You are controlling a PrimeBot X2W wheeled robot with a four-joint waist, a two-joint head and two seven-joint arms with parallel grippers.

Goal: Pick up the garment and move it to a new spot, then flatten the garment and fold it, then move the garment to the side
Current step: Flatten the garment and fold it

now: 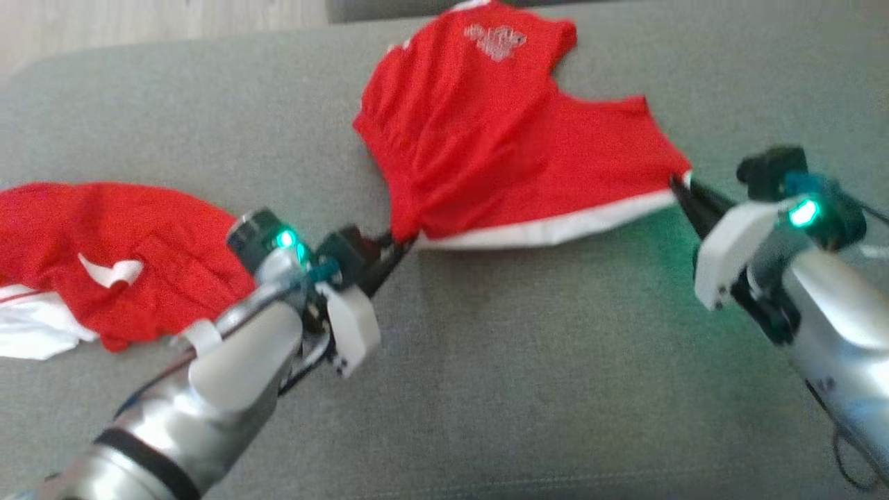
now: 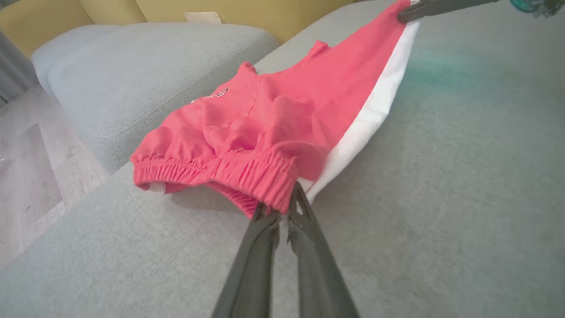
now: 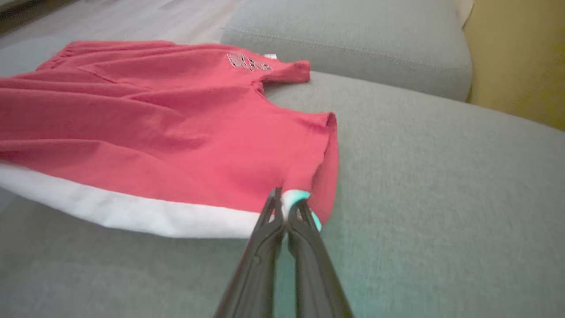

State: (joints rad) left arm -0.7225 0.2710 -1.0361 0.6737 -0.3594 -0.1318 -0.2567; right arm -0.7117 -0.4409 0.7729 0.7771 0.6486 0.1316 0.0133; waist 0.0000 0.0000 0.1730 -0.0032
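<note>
The logo on the garment is unreadably blurred.

Three cameras around a red garment on a grey sofa seat.
The head view looks down from above its white edge. The left wrist view sits low and close at its waistband, facing along that edge; the right wrist view sits as close at the opposite corner, facing back across it. All three share the garment.
</note>
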